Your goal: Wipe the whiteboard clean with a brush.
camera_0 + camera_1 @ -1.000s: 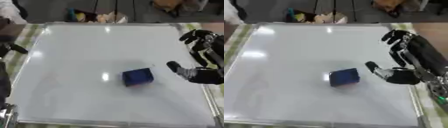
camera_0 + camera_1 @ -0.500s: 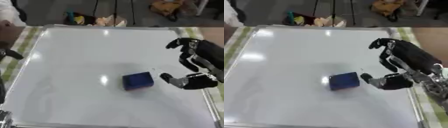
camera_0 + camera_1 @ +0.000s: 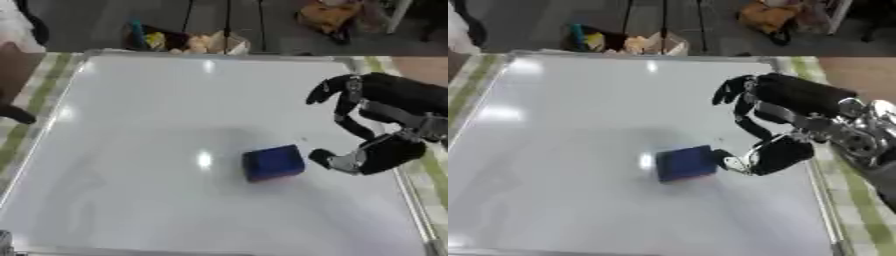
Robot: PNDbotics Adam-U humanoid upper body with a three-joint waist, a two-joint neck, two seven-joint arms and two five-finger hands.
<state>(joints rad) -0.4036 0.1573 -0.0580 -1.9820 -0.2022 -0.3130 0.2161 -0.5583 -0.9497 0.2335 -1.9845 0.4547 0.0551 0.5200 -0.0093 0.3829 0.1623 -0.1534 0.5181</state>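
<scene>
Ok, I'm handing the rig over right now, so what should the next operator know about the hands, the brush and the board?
Right hand: open, fingers spread, thumb close beside the blue brush; contact unclear, not gripping.
Left hand: only a dark finger at the left edge; rest of hand not visible.
Brush lies flat on the whiteboard, right of centre.
Done: board looks free of marks apart from glare and a small dark mark near the brush.
Left: grasp the brush and wipe.

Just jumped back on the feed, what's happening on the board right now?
The robot's right hand is open beside the blue block-shaped brush lying on the white whiteboard, its thumb right next to the brush's side and its fingers spread above, not closed on it. The brush is not yet gripped. The board shows a small dark mark near the brush. Only a finger of the left hand is in view.
</scene>
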